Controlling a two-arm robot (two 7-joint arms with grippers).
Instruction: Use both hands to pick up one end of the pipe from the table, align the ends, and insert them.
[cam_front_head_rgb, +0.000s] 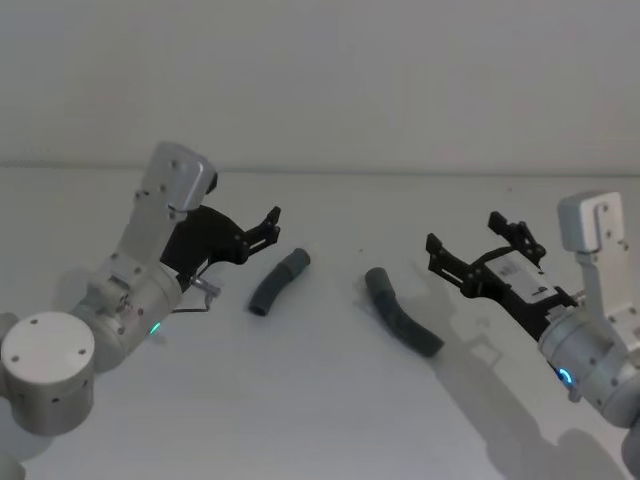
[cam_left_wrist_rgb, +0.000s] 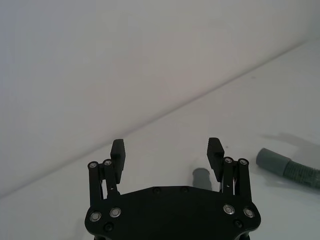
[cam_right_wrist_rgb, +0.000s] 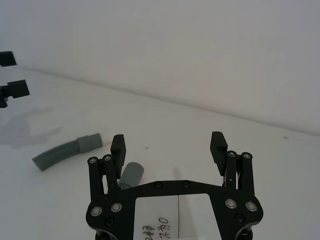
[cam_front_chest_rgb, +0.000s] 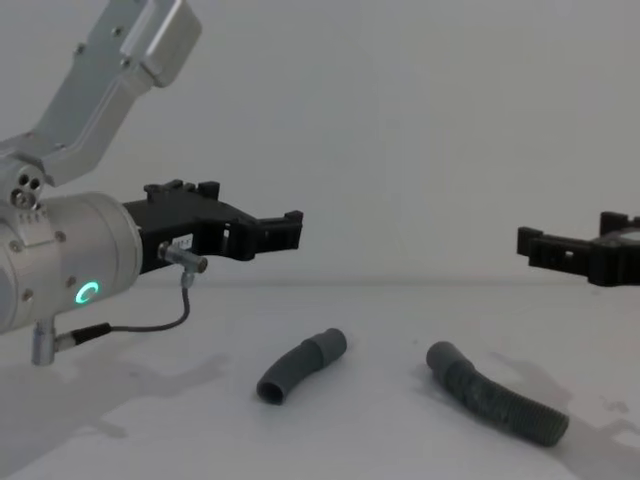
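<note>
Two dark grey ribbed pipe pieces lie apart on the white table (cam_front_head_rgb: 320, 410). The short curved pipe (cam_front_head_rgb: 278, 283) (cam_front_chest_rgb: 300, 365) has its smooth cuff end (cam_front_head_rgb: 296, 262) pointing away from me. The longer pipe (cam_front_head_rgb: 402, 312) (cam_front_chest_rgb: 495, 395) lies to its right, cuff end (cam_front_head_rgb: 377, 280) toward the middle. My left gripper (cam_front_head_rgb: 268, 226) (cam_left_wrist_rgb: 166, 150) (cam_front_chest_rgb: 290, 232) hovers open just left of and above the short pipe (cam_left_wrist_rgb: 201, 177). My right gripper (cam_front_head_rgb: 462, 232) (cam_right_wrist_rgb: 168, 145) (cam_front_chest_rgb: 535, 245) hovers open to the right of the longer pipe (cam_right_wrist_rgb: 131, 175), holding nothing.
A pale wall (cam_front_head_rgb: 320, 80) rises behind the table's far edge. A thin cable (cam_front_chest_rgb: 150, 325) loops under the left arm. The left gripper's fingertips (cam_right_wrist_rgb: 12, 75) show far off in the right wrist view, beyond the short pipe (cam_right_wrist_rgb: 67, 151).
</note>
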